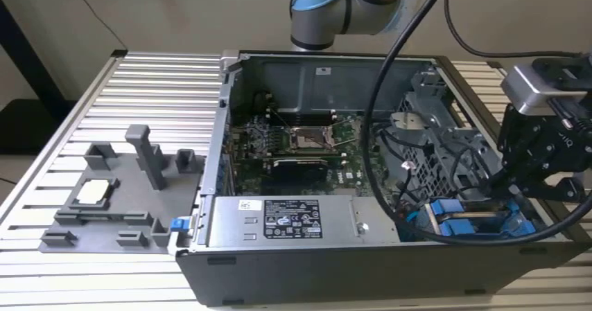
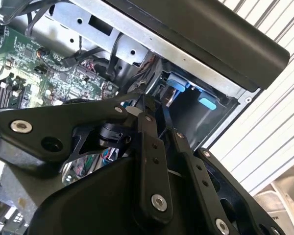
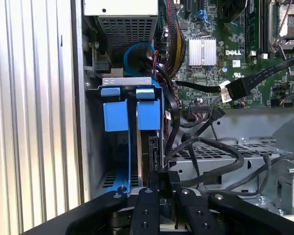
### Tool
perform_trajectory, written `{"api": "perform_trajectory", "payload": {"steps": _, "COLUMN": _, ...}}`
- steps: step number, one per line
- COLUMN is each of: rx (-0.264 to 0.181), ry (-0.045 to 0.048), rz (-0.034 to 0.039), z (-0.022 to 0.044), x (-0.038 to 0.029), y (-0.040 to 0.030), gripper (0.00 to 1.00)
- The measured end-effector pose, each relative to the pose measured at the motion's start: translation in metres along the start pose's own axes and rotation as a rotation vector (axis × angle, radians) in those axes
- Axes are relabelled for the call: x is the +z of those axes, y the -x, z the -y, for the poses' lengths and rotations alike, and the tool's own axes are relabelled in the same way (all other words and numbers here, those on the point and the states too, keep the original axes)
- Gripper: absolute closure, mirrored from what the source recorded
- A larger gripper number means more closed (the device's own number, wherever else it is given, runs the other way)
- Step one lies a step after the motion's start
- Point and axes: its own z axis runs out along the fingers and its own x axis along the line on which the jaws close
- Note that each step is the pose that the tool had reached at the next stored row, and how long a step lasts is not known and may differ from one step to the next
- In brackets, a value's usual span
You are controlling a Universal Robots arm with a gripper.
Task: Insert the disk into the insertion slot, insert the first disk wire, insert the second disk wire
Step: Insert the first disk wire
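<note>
Wire step, by my read. The disk in its blue carrier already sits in the insertion slot, at the front corner of the open computer case, on the exterior view's right beside the power supply. A second blue carrier stands just beside it in the same bay; whether it holds a drive, can't tell. So count the insertion as done and a disk wire as the job in hand. First or second wire, these frames don't say.

Your gripper has its fingers pinched nearly together on a small black cable plug, aimed at the exposed end of the disk. The plug is close against that end; touching or just short, can't tell. Its black cable runs alongside the carrier toward the motherboard. In the exterior view the gripper hangs over the case wall, just beside the bay.

What the next move calls for, as I judge it: plug square to the disk's port, then a straight push with no twist. The loose black cables lie near, so watch for snags. The port itself is hidden behind plug and fingers, so seating is unconfirmed.
</note>
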Motion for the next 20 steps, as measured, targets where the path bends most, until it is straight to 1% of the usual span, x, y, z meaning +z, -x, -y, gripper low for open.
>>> {"api": "perform_trajectory", "payload": {"steps": 4, "rx": 0.001, "ry": 0.015, "rz": -0.0006, "z": 0.0043, "x": 0.0015, "y": -0.001, "gripper": 0.81}}
{"api": "perform_trajectory", "payload": {"steps": 7, "rx": 0.004, "ry": 0.0217, "rz": -0.0002, "z": 0.0052, "x": 0.0036, "y": -0.0017, "gripper": 0.81}}
{"api": "perform_trajectory", "payload": {"steps": 10, "rx": 0.008, "ry": 0.0236, "rz": 0.0002, "z": 0.0057, "x": 0.0055, "y": -0.0019, "gripper": 0.81}}
{"api": "perform_trajectory", "payload": {"steps": 14, "rx": 0.008, "ry": 0.025, "rz": 0.0023, "z": 0.0081, "x": 0.0081, "y": -0.002, "gripper": 0.81}}
{"api": "perform_trajectory", "payload": {"steps": 20, "rx": 0.008, "ry": 0.0251, "rz": 0.0032, "z": 0.0085, "x": 0.0109, "y": -0.0022, "gripper": 0.81}}
